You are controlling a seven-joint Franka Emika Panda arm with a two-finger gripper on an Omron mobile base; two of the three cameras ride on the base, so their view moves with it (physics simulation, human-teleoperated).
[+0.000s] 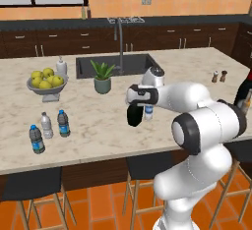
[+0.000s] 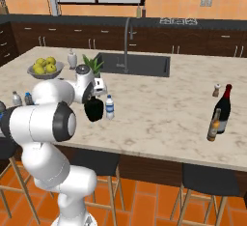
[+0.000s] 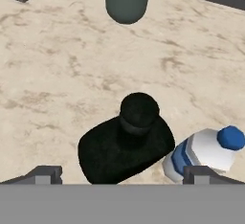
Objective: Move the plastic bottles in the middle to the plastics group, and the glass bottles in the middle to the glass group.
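Two middle bottles remain beneath the end effector (image 3: 122,174), which hangs fully open, empty, directly above the black glass bottle (image 3: 125,144); a water bottle (image 3: 203,153) stands just beside it. Judged progress: partial. Another blue-labelled bottle stands within the plastics group (image 1: 48,129), far left of the black bottle. The glass group (image 2: 219,113) stands far right, path unobstructed; a potted plant (image 1: 102,76) sits behind.

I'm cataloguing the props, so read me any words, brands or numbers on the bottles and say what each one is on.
No readable text.
Water bottle beside the black bottle: plain blue band.
Three bottles at counter's left: bands too small to read.
Amber bottle: pale label blurred.
Tall dark bottle: nothing legible.
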